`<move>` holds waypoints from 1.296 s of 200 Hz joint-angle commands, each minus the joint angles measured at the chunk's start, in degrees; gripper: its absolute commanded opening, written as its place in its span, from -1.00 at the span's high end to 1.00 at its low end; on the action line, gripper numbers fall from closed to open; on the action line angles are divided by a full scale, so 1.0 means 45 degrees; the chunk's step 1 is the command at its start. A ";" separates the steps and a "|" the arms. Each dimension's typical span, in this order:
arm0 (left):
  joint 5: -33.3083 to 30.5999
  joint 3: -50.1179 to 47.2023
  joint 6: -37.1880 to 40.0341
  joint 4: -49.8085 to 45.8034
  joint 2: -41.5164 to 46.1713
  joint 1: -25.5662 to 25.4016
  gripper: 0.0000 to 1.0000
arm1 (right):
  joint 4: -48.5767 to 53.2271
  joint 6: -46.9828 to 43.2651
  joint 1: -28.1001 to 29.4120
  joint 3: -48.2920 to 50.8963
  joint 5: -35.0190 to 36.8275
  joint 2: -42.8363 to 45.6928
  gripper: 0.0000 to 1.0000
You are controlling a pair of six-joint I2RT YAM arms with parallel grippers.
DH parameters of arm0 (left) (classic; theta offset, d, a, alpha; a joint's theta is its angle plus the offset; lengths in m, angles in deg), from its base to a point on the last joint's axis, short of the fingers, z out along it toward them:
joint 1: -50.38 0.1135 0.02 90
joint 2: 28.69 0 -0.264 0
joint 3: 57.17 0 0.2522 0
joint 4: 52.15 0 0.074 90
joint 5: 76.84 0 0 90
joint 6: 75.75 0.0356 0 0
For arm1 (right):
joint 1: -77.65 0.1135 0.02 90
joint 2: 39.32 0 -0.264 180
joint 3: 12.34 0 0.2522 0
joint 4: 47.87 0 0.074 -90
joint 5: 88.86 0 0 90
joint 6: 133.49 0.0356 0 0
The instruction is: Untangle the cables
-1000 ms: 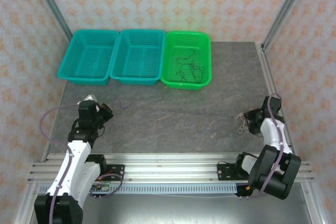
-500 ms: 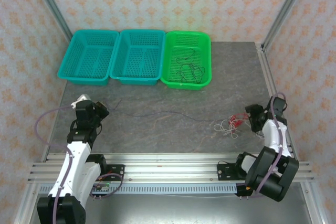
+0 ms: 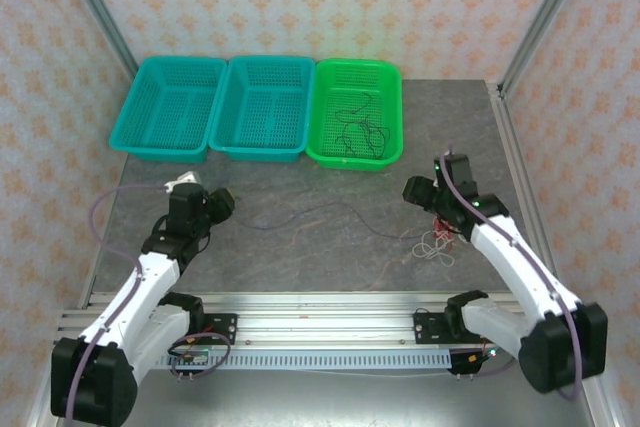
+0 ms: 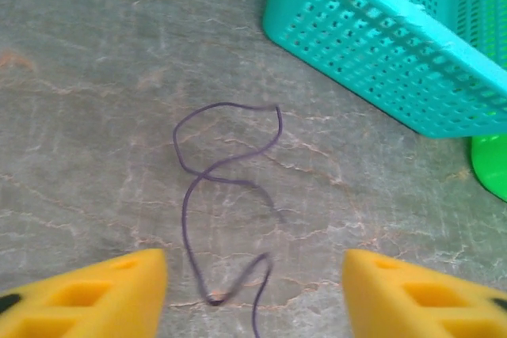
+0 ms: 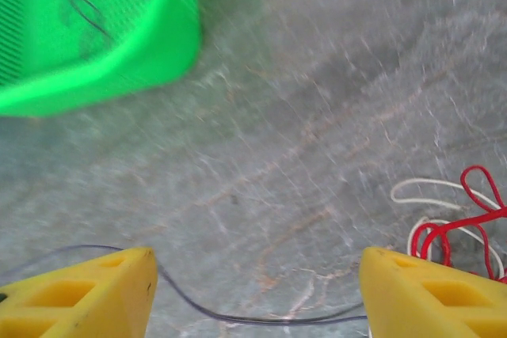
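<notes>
The table [image 3: 300, 257] bears the green basket [image 3: 354, 112], one dark cable [image 3: 365, 130] already inside; a purple cable [image 4: 204, 174] trails left in front of that basket; the red and white knot [image 3: 437, 240] lies before its right corner. To free the next strand, the right gripper [image 3: 415, 192], nearest the basket, would do best to pinch a single strand at the knot's edge; both it and the left gripper [image 3: 215, 205], well left of the basket, have fingers [image 4: 95, 290] wide apart, holding nothing.
</notes>
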 commanded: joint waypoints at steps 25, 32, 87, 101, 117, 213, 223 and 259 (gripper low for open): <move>0.0557 0.0883 0.3474 0.1877 0.0683 -0.2843 -0.55 | -0.0354 -0.0091 0.0074 -0.0072 -0.0717 -0.0600 -0.37; 0.0838 0.1214 0.4313 0.1914 0.0353 -0.3564 -0.56 | -0.0417 -0.0072 0.0071 -0.0102 -0.0822 -0.0691 -0.37; 0.2482 0.5234 0.8417 0.0391 -0.5413 -0.6760 -0.59 | -0.0529 0.0031 0.0069 -0.0191 -0.2045 -0.1102 -0.38; 0.2410 0.6074 0.8599 0.0537 -0.6910 -0.6768 -0.61 | -0.0318 -0.0070 0.0078 -0.0303 -0.2286 -0.1108 -0.39; 0.2757 0.6824 0.9085 0.0794 -0.8466 -0.6769 -0.61 | 0.0029 -0.0198 0.0078 -0.0452 -0.2466 -0.1041 -0.39; 0.3978 0.8492 0.8918 0.1635 -1.2225 -0.6759 1.00 | 0.0261 0.0751 0.0078 -0.0060 -0.1466 -0.0459 -0.36; 0.4230 0.8234 0.8950 0.1752 -1.1979 -0.6750 1.00 | 0.0302 0.1118 0.0068 0.0018 -0.0903 -0.0465 -0.37; 0.5017 0.7353 0.8521 0.2404 -1.0748 -0.6749 1.00 | -0.0282 0.3681 0.0931 0.0561 0.0187 -0.0854 -0.36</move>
